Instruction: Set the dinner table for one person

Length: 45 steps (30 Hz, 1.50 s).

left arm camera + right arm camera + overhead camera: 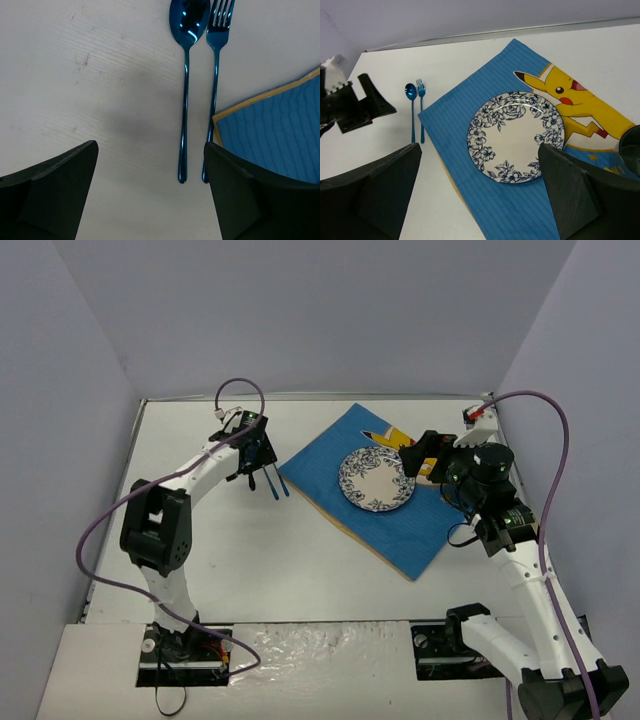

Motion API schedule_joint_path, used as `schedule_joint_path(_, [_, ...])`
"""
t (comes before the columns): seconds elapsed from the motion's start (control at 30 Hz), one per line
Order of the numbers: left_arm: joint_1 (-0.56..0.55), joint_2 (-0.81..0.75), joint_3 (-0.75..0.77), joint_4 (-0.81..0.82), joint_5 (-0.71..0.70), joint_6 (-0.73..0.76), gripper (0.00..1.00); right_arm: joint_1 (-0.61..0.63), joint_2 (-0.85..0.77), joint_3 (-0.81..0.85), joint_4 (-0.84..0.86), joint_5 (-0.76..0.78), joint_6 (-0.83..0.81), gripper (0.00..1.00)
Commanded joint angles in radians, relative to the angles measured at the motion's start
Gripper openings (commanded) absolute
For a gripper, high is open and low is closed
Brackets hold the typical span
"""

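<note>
left gripper [150,150]: jaws apart, empty, above blue metal spoon [185,100] and blue metal fork [215,85] on matte white dinner table [75,75] | right gripper [480,150]: jaws apart, empty, above round floral ceramic plate [515,136]

We log the dinner table [300,570]: large, flat, matte white, rectangular, lying level and filling most of the overhead view. Close up, in the left wrist view, we find fine ribbed lines and a few small grey scuffs.
</note>
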Motion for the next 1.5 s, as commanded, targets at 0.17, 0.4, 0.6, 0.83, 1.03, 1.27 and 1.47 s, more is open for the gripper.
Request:
schedule_joint_path(0.17, [-0.045, 0.146, 0.222, 0.051, -0.061, -0.041, 0.66, 0.024, -0.034, -0.074, 0.091, -0.061, -0.003, 1.00])
schedule_joint_path(0.4, [-0.064, 0.261, 0.343, 0.019, -0.071, -0.043, 0.48, 0.026, -0.038, -0.102, 0.092, -0.066, -0.014, 1.00])
schedule_joint_path(0.6, [-0.063, 0.328, 0.410, -0.017, -0.061, -0.040, 0.40, 0.026, -0.039, -0.116, 0.091, -0.068, -0.020, 1.00])
schedule_joint_path(0.83, [-0.056, 0.359, 0.423, -0.025, -0.066, -0.038, 0.37, 0.026, -0.043, -0.131, 0.093, -0.069, -0.024, 1.00])
schedule_joint_path(1.03, [-0.050, 0.387, 0.412, -0.018, -0.038, -0.043, 0.31, 0.026, -0.041, -0.139, 0.093, -0.069, -0.022, 1.00])
schedule_joint_path(1.27, [-0.048, 0.396, 0.366, -0.006, -0.036, -0.060, 0.26, 0.028, -0.046, -0.146, 0.093, -0.073, -0.019, 1.00])
schedule_joint_path(1.47, [-0.047, 0.401, 0.339, -0.004, -0.035, -0.064, 0.11, 0.026, -0.051, -0.149, 0.093, -0.073, -0.019, 1.00])
